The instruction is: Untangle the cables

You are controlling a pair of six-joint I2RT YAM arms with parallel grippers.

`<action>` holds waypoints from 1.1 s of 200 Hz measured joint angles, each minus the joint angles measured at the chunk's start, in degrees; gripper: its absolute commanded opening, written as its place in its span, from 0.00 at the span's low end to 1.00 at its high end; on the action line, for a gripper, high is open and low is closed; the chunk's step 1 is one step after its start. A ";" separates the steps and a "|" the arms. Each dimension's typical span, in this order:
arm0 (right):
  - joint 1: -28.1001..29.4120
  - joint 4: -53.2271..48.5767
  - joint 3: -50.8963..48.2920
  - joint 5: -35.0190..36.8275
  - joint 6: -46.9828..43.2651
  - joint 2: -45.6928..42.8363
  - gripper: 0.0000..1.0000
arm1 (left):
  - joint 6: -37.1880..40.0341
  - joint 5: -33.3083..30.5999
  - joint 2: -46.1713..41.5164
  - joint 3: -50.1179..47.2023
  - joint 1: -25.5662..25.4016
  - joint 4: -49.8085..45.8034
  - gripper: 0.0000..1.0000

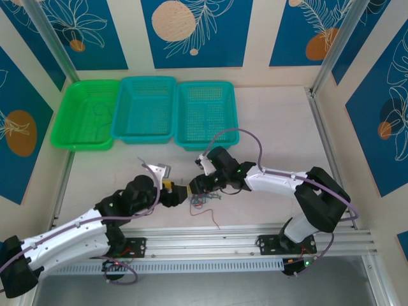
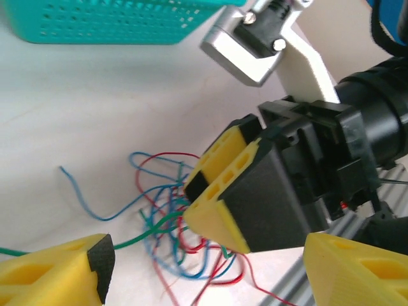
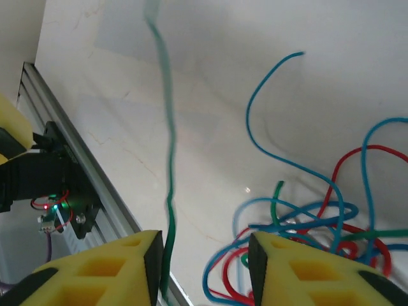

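The left gripper is wide, the right gripper narrowly apart beside the green cable; pulling may tighten the cables.

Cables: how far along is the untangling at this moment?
Early. One cable lies apart in the green basket; the others lie in one knot. In hand: a green strand runs through the parted jaws of the right gripper; the left gripper is open alongside. Pulling the other strands free remains.

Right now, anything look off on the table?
Nothing spilled or broken. Only oddity: the cables lie knotted close to the front rail, one red strand trailing toward it, with the right end effector tips at the knot.
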 measured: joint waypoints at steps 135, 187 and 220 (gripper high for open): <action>-23.30 -11.82 -14.25 10.82 9.75 -38.84 0.54 | -8.74 -8.28 31.87 22.77 -5.68 -16.24 0.37; -23.30 -14.14 -14.25 9.92 10.29 -36.50 0.55 | -12.83 -7.37 39.91 19.74 3.39 -10.19 0.44; -22.86 -14.27 -14.19 7.82 9.77 -35.34 0.58 | -12.83 -5.25 46.01 18.67 6.58 -3.72 0.44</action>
